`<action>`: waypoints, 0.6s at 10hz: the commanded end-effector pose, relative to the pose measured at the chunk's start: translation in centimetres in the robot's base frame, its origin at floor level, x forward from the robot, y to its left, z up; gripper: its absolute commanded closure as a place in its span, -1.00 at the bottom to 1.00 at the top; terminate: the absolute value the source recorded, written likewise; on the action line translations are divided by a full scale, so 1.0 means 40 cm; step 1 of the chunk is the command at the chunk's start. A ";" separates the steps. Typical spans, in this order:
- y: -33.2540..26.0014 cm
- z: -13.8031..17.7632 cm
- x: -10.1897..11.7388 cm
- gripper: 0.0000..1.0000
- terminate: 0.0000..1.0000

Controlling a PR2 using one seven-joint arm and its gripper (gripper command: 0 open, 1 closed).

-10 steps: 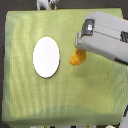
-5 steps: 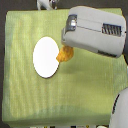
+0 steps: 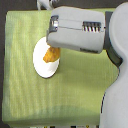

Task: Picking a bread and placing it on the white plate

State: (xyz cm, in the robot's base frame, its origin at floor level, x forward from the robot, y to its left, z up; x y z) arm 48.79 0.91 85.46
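- One white plate (image 3: 44, 64) lies on the green cloth (image 3: 20, 95), nearer its left edge than its right.
- The bread (image 3: 51, 53) sits over the plate's upper right part, under my arm's tip.
- My pincer (image 3: 54, 46) is hidden by its grey housing; I cannot tell whether it grips the bread.

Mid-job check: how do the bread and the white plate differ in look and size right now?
The bread is golden orange and lumpy; the white plate is plain white and smooth. The bread is small and elongated, while the plate is a clearly larger oval. The bread's upper end is hidden under the end effector housing; the plate is only partly covered. Both overlap in the exterior view, over the green cloth.
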 end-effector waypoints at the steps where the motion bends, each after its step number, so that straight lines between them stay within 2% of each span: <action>1: 0.122 -0.067 0.026 1.00 -1.00; 6: 0.146 -0.114 0.019 1.00 -1.00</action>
State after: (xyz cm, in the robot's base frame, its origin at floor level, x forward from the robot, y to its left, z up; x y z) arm 49.51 6.24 82.02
